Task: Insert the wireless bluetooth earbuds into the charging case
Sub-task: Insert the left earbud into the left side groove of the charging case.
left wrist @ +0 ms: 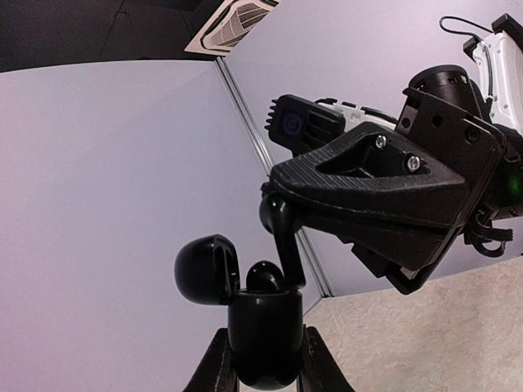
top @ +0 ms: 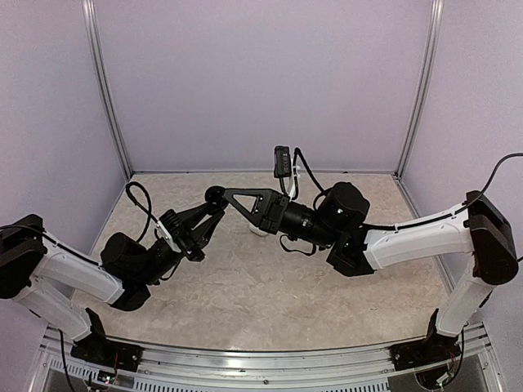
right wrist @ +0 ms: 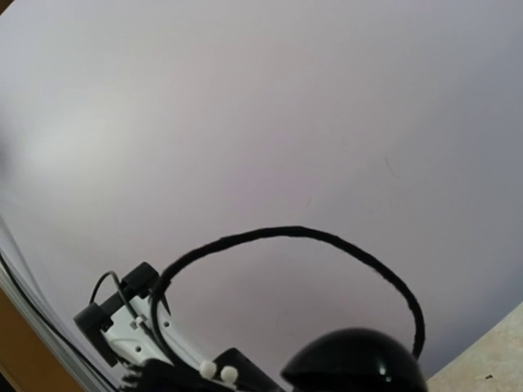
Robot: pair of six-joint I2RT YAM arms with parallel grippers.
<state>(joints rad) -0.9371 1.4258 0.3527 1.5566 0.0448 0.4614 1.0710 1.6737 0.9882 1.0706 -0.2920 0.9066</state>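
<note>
the left arm (top: 78, 273) reaches in from the left, and the left jaws are clamped on the charging case (left wrist: 261, 335). here the case is a glossy black little box, held upright above the counter (top: 270, 302) with one finger (left wrist: 214, 363) pressed against each side of its lower half. the lid (left wrist: 206, 269) is swung open to the left on its hinge, so the mouth of the case faces up.

the right arm (top: 409, 237) stretches across from the right. the right jaws are together, and their tips come to the case from above and to the right. at those tips sits a black earbud (left wrist: 286, 245): its rounded head is pinched there and its stem slants down into the open mouth. it is black on black, so i cannot tell how far the stem is in. just left of the stem a second earbud (left wrist: 263, 276) shows as a rounded dome in the case.

from above, both jaws meet over the counter, towards the back and left of its middle. the right wrist camera shows mostly wall, a looping cable (right wrist: 327, 241) and a black housing (right wrist: 355, 363), not its own jaws.
</note>
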